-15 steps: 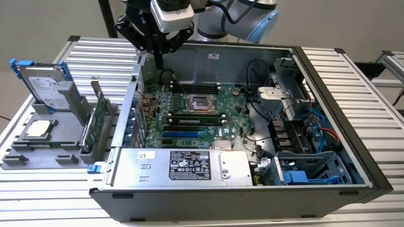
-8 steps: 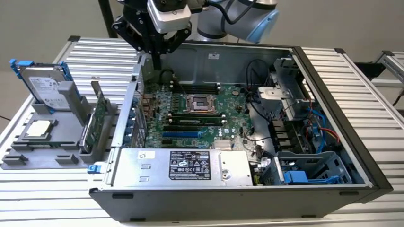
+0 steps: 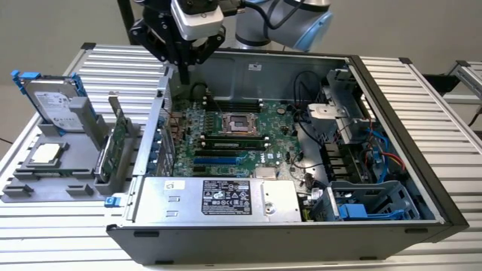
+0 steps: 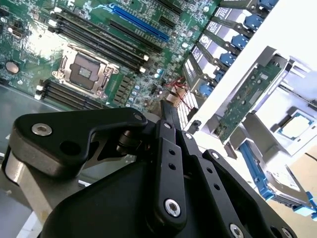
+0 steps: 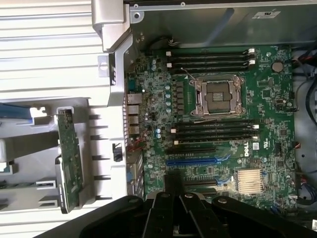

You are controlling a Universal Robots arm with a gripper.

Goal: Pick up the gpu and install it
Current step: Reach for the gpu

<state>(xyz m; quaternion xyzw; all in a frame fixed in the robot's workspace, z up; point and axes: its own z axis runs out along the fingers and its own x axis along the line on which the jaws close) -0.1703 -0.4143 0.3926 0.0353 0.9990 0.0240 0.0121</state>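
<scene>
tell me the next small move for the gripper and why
Probably a shift toward the exterior view's left, until the gripper is over the gpu. The gripper hangs empty, fingers together, above the edge of the open case, while the gpu stands upright and untouched in the grey holder beside it.

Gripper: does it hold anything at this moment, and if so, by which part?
Nothing is held. The gripper is shut and empty over the open computer case. The gpu stands upright in the grey rack outside the case, apart from the gripper.
</scene>
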